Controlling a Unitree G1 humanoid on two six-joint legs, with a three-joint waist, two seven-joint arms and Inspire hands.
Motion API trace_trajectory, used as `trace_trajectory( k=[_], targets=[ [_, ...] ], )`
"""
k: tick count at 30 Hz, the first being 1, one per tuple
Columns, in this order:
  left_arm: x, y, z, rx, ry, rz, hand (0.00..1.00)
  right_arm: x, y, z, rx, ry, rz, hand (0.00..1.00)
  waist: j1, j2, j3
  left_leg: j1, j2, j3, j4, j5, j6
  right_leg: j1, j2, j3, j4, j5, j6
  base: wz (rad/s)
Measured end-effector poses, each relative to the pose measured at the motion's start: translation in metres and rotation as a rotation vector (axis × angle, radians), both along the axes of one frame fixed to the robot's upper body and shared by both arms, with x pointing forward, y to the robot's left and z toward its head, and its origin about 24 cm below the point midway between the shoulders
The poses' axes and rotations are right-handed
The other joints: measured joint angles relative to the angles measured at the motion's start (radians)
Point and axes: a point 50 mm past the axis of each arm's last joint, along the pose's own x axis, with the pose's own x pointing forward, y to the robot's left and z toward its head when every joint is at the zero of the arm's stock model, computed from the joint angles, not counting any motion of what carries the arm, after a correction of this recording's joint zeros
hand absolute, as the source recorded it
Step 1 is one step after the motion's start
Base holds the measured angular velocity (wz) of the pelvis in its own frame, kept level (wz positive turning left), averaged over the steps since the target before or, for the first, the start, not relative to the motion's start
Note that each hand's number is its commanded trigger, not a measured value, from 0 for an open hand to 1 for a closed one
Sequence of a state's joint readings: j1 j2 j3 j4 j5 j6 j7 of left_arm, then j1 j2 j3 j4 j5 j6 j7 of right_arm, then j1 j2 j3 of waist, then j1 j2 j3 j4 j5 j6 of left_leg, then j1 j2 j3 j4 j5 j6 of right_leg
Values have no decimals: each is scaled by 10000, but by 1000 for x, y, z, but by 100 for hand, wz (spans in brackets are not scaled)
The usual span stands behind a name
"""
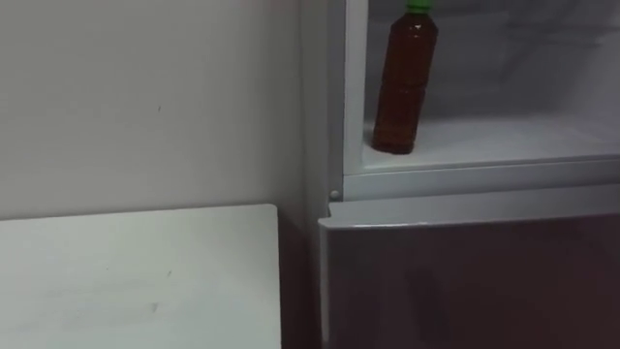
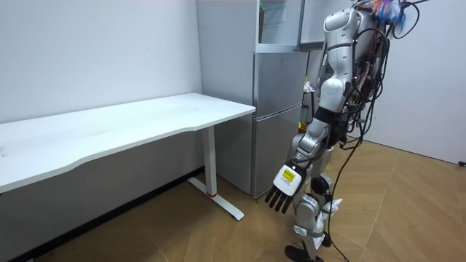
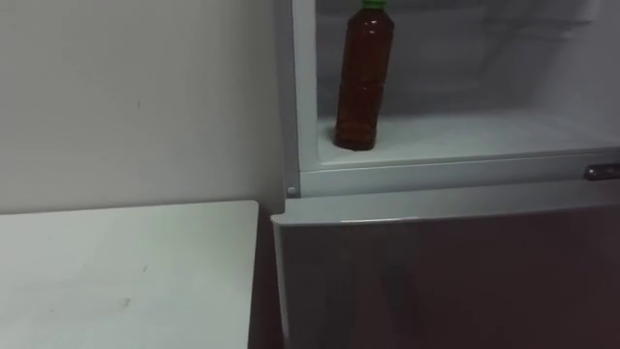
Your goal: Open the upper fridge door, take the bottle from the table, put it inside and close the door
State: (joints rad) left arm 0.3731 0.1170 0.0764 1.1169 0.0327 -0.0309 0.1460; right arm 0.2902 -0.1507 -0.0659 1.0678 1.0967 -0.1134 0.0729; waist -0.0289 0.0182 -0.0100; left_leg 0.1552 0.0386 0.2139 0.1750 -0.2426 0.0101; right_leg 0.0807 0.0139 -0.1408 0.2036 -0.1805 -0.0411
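Observation:
A brown bottle point(image 1: 405, 82) with a green cap stands upright on the white floor point(image 1: 504, 141) of the open upper fridge compartment, close to its left wall. No hand touches it. In the room view I stand right in front of the grey fridge point(image 2: 277, 109), facing it. My left hand point(image 2: 284, 189) hangs down beside my leg with straight fingers and holds nothing.
The shut lower fridge door point(image 1: 465, 281) fills the lower right of the eye views. A white table point(image 1: 136, 281) stands against the wall directly left of the fridge. Wooden floor lies behind me in the room view.

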Motion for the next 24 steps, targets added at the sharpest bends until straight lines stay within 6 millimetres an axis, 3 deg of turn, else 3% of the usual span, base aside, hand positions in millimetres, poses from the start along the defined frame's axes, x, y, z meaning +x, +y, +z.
trace_trajectory(
  k=[3, 6, 18, 24],
  targets=[
    [-3, 0, 0, -30, 173, 43, 0, -19, 6, -6, 446, 915, 585, 0, 109, 2, 5, 52, 0, -2, -5, -5, 0, 39, 2, 9, 0, -13, 0, 0],
    [-1, -3, -1, -169, 411, -137, 0, -23, 14, -9, 1035, 1314, 1556, 0, 106, 10, 10, 49, 1, -2, 0, -6, 0, 26, 0, 25, -5, -14, -2, 0],
    [8, -8, -4, -400, 600, -426, 0, -4, 29, -14, 1856, 1466, 3615, 0, 151, 41, 33, 48, -18, -131, -12, -3, 0, 77, -28, -111, -2, -51, -6, 2],
    [9, -13, -6, -568, 804, -462, 0, -2, 29, -15, 1832, 1668, 3631, 0, 138, 16, 63, 45, -28, -149, -59, -3, -1, 62, -20, -101, -24, -81, 6, 1]
  ],
)
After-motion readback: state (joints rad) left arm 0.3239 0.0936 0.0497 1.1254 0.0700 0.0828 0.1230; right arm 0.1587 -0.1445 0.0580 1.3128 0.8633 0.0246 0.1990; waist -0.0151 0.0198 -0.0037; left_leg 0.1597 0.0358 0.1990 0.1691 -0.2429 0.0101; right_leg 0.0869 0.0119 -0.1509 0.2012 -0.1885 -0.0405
